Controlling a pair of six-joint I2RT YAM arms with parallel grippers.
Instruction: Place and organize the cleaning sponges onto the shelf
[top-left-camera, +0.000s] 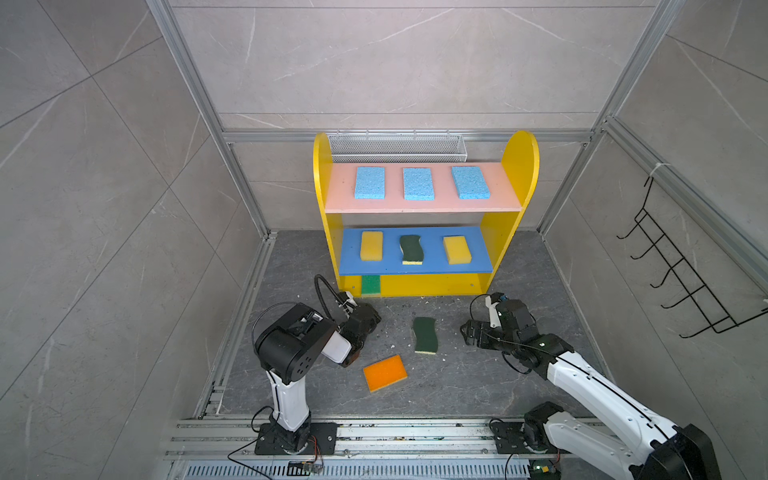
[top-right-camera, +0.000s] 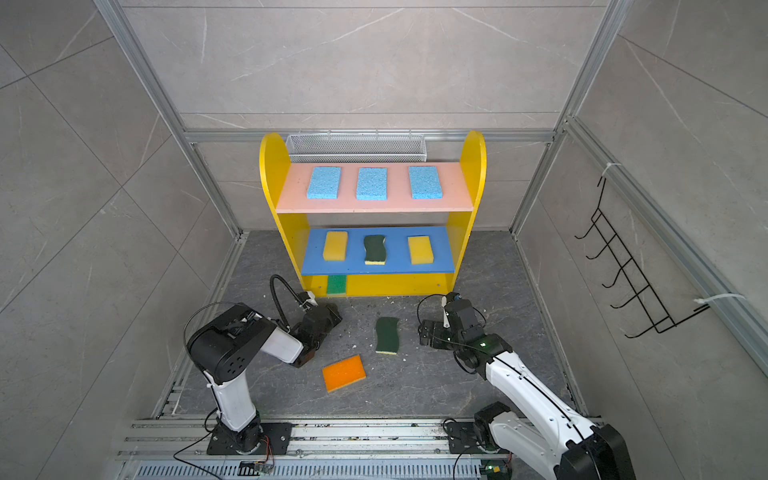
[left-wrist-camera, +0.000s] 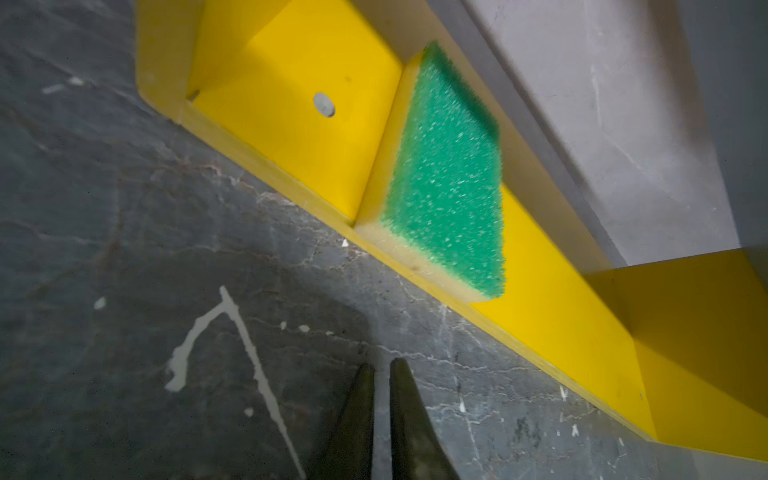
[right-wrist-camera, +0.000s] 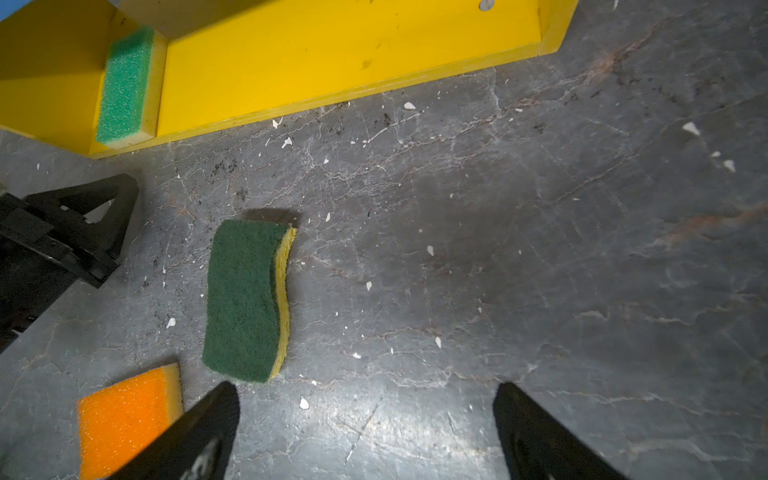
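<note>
1. Left arm. My left gripper (left-wrist-camera: 383, 363) is clenched, its two fingers nearly together with nothing between them. It hangs over the grey floor (top-left-camera: 457, 386), just in front of the shelf (top-left-camera: 515, 166).

2. Right arm. My right gripper (right-wrist-camera: 365, 386) is released, with its jaws spread wide and empty. It sits low over the floor, to the right of the loose wavy sponge (top-left-camera: 425, 336) and apart from it.

3. Shelf contents, as seen in both top views.
- Pink board (top-left-camera: 440, 205): three light blue sponges lie flat in a row, left (top-left-camera: 369, 183), middle (top-left-camera: 418, 184) and right (top-left-camera: 470, 182). They are spaced apart.
- Blue board (top-left-camera: 390, 266): a left yellow sponge (top-left-camera: 371, 246), a shelved wavy sponge (top-left-camera: 411, 249) with its dark-green face up, and a right yellow sponge (top-left-camera: 457, 249). None of them touch.
- Yellow base (top-left-camera: 432, 284): the bright green sponge (left-wrist-camera: 449, 178) lies flat near the left end, green face up. Its front edge is at the front lip of the base.

4. Sponges off the shelf. The loose wavy sponge lies on the floor between my two grippers, dark-green face up. The orange sponge (top-left-camera: 385, 372) lies flat on the floor, nearer my bases, turned at an angle and apart from the loose wavy sponge.
</note>
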